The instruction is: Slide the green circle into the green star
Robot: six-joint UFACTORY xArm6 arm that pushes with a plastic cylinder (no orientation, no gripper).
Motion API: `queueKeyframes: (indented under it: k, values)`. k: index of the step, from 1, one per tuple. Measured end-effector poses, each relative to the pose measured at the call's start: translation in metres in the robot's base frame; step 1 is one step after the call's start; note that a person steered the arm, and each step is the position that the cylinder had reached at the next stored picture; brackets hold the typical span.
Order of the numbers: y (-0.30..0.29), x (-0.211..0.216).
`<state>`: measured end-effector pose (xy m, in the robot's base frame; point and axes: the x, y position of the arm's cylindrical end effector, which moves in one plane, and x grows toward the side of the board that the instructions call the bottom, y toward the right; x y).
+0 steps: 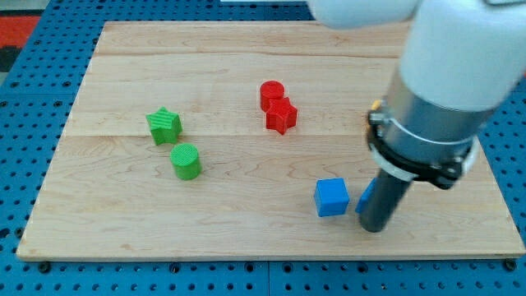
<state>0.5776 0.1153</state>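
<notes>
The green circle (186,161) sits on the wooden board at the view's left, just below and slightly right of the green star (164,126). A narrow gap shows between them. My tip (374,228) is far off at the view's lower right, next to the blue blocks and well away from both green blocks. The rod's body hangs from the large white and grey arm above it.
A red circle (271,93) touches a red star (281,116) near the board's middle top. A blue cube (331,197) lies just left of my tip. A second blue block (366,196) is mostly hidden behind the rod. The board's bottom edge (263,256) is close below.
</notes>
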Motion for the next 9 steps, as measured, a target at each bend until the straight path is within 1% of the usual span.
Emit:
queueKeyframes:
  k: [1,2,3,4,5,6,7,8,9]
  values:
    - [-0.028,0.013]
    - [-0.102,0.010]
    - [-0.117,-0.029]
    - [-0.154,-0.065]
    - [-0.200,-0.065]
    - [-0.228,-0.068]
    - [-0.239,-0.085]
    - [-0.254,-0.074]
    - [-0.288,-0.078]
